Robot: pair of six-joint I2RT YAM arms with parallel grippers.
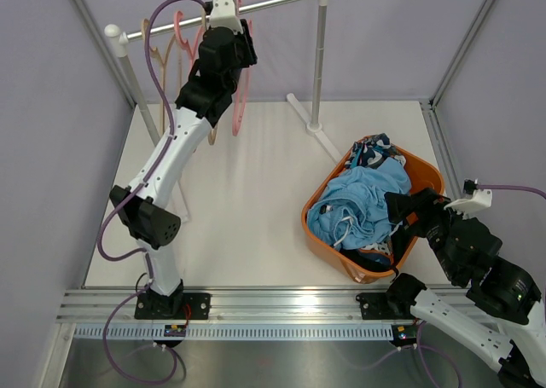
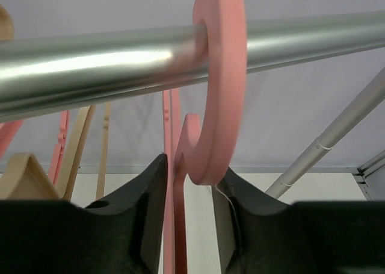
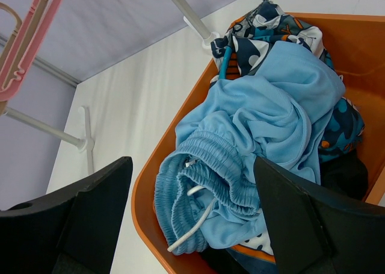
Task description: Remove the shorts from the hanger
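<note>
All the shorts lie in the orange basket [image 1: 426, 170]. The light blue pair [image 1: 358, 200] is on top, the orange-blue-white patterned pair [image 1: 375, 152] behind it, and dark fabric [image 1: 368, 260] shows underneath. My right gripper [image 1: 399, 222] is open and empty, just above the light blue shorts [image 3: 264, 105] at the basket's near rim [image 3: 150, 183]; it also shows in the right wrist view [image 3: 191, 162]. My left gripper [image 1: 229, 31] is up at the rail [image 1: 273, 2], open, its jaws either side of the neck of a bare pink hanger [image 2: 225, 75].
Several bare pink and wooden hangers [image 1: 162, 81] hang on the rail's left part [image 2: 108, 63]. The rack's right upright [image 1: 320, 55] and its floor foot [image 1: 311, 128] stand behind the basket. Grey walls enclose the white table.
</note>
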